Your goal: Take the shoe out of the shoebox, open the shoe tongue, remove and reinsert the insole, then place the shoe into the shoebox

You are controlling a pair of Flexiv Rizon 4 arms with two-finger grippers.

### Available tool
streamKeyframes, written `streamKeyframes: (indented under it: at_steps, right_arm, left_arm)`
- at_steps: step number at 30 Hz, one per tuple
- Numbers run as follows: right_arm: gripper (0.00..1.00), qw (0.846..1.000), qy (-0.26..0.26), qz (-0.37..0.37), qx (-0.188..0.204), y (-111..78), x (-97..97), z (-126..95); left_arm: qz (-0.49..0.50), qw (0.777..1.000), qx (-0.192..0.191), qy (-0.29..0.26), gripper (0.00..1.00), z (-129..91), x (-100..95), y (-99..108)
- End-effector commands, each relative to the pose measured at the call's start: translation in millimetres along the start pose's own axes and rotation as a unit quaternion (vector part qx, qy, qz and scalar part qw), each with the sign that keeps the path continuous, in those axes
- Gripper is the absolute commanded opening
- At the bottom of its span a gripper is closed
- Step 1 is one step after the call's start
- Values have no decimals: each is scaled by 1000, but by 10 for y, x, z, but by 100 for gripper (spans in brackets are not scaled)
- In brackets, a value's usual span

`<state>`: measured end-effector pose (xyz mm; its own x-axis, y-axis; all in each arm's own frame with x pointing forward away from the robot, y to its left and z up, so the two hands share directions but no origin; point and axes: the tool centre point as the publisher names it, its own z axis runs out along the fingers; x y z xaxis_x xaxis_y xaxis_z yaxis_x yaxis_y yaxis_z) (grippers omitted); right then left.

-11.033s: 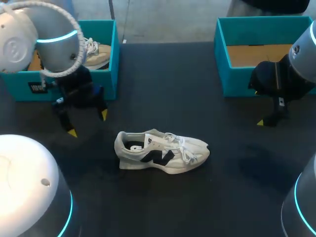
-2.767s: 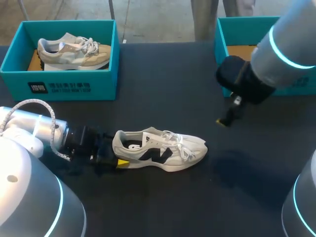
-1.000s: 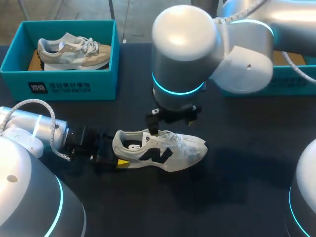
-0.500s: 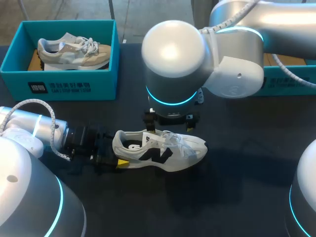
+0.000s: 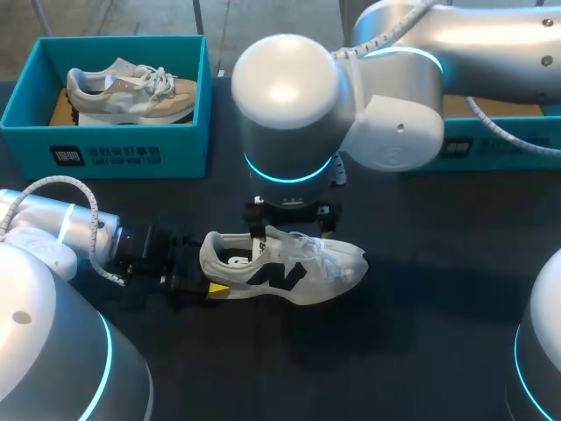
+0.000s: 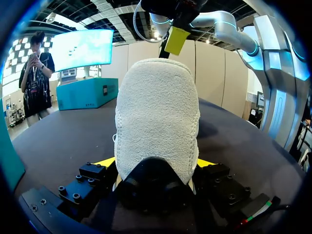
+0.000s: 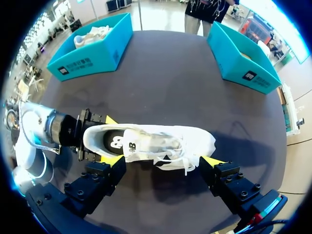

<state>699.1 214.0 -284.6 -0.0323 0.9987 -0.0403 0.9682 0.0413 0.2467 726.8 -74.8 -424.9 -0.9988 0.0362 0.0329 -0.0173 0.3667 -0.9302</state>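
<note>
1. Far left: a teal cardboard shoebox (image 5: 180,132), open top, straight walls. A beige shoe (image 5: 131,92) with white laces sits upright inside.
2. My left arm (image 5: 61,237) comes in low from the left, a smooth silver tube with a ribbed white cable looped over it. The left gripper (image 5: 203,272) is black and blocky with yellow tips, and it's pinching the heel of the white shoe from both sides.
3. The white shoe (image 5: 285,267) is the one for the task. It's out of the boxes, sitting upright on the dark matte table (image 5: 263,368) around the middle, with the toe pointing right. It has a soft-looking pale upper, a dark mark on the side, loose white laces, a pale sole and a dark insole showing in the opening. In the left wrist view the heel looks nubby, like terry cloth.
4. My right arm (image 5: 351,96) is made of fat glossy grey rounded joints with a glowing blue ring, and it hangs right over the shoe. The right gripper (image 7: 164,162) is spread wide above it, one finger on each side, not touching it.
5. Far right: a second teal shoebox (image 5: 500,145), mostly hidden behind the arm, with a bit of brown cardboard floor showing.
6. Count: two boxes, two shoes, two arms, four yellow tips.
</note>
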Motion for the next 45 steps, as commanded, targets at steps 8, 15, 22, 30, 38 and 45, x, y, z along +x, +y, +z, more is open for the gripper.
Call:
streamKeyframes:
  at_steps: [8, 15, 22, 30, 38, 45]
  right_arm:
    - [100, 994, -79, 82, -2, -69, 381, 197]
    - [100, 992, -97, 82, -2, -35, 484, 352]
    - [100, 989, -111, 97, -3, 2, 530, 516]
    - [100, 984, -149, 101, -4, 45, 526, 659]
    - [100, 975, -195, 108, -8, 71, 422, 684]
    - [100, 965, -238, 111, -5, 85, 342, 637]
  left_arm:
    - [0, 1000, 0, -1, 0, -10, -8, 18]
    - [0, 1000, 0, -1, 0, -10, -8, 18]
    - [0, 1000, 0, -1, 0, -10, -8, 18]
    - [0, 1000, 0, -1, 0, -10, -8, 18]
    - [0, 1000, 0, -1, 0, -10, -8, 18]
    - [0, 1000, 0, -1, 0, -10, -8, 18]
